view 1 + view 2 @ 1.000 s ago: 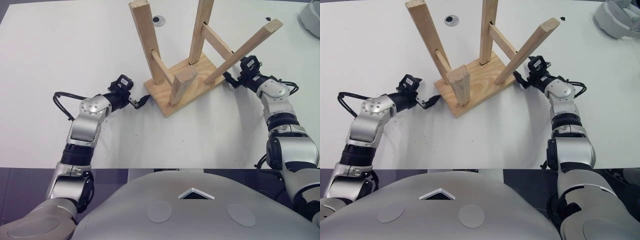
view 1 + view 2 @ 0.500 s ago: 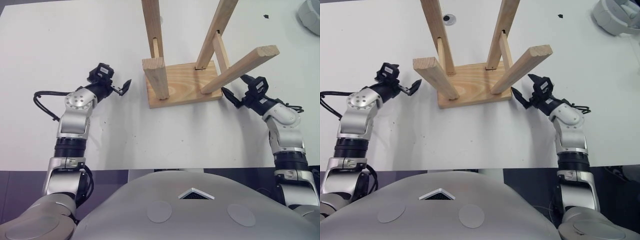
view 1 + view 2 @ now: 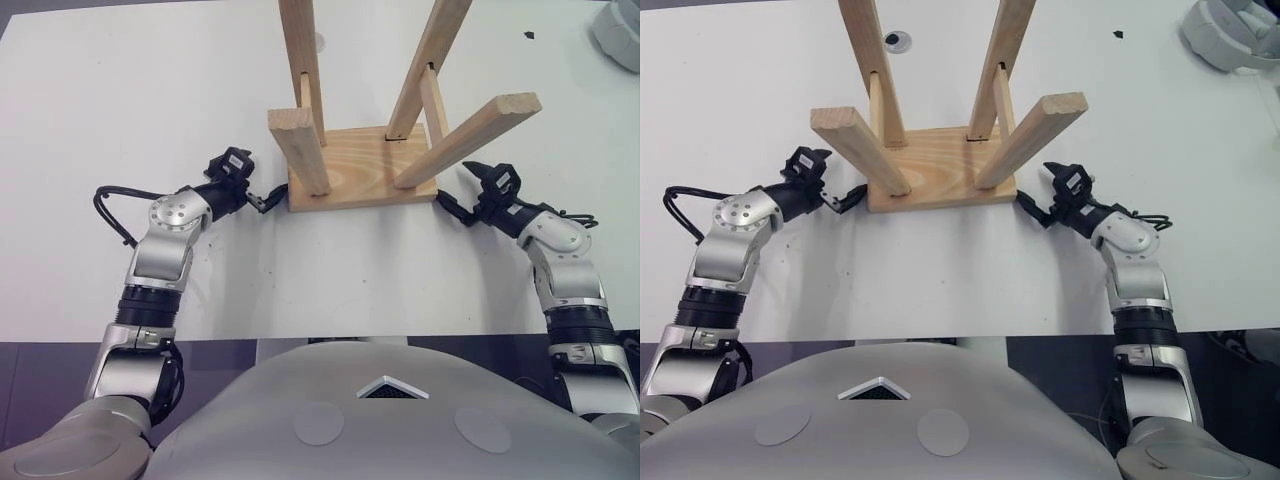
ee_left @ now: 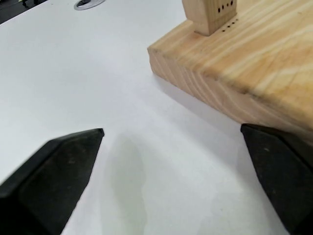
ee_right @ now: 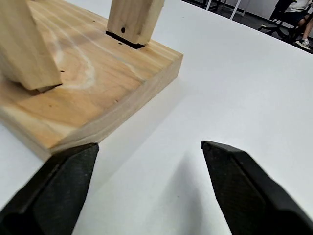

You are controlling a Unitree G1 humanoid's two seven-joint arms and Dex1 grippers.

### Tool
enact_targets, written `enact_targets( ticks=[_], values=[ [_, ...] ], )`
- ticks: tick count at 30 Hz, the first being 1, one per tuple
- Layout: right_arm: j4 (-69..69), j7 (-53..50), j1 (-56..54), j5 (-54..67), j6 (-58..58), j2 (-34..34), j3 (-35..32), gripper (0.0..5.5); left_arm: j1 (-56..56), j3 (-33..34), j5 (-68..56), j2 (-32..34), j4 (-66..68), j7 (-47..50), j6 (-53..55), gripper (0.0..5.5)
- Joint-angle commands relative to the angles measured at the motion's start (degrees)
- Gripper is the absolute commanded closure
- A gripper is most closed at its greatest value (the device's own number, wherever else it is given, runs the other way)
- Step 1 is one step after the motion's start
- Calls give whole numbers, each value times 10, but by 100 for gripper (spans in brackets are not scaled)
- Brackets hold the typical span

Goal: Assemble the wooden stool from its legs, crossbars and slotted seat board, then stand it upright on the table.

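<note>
Now four legs [image 3: 305,155] top one seat board [image 3: 365,172]; left gripper [image 4: 171,128] and right gripper [image 5: 149,144] show fingers [image 5: 63,181] wide, empty.

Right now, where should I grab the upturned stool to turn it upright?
Probably low on the near left leg and near right leg, by the seat board, left gripper and right gripper each from its own side. The board lies flat on the table with no gap beneath; those legs stand free.

The stool [image 3: 303,60] stands upside down on the bench [image 3: 150,80], its seat board [image 3: 365,172] flat on the top. The left tool [image 3: 264,201] sits just beside the board's left near corner, the right tool [image 3: 457,188] just beside its right near corner
</note>
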Motion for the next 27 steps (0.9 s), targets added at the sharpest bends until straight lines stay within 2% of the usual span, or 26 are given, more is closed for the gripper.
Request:
enact_targets(
  ticks=[1,10,21,27],
  values=[
    [-39,16,19,-4,3,-5,17,156,17,-13,15,13,10,-9,8,33],
    [-32,-9,41,-13,-13,-21,-13,156,66,13,5,79,-33,-42,13,33],
    [-54,11,22,-10,7,-12,10,156,46,-23,-16,26,-68,-41,57,33],
    [-200,63,63,82,109,-41,-16,156,31,23,-101,42,-151,-90,121,33]
  ],
)
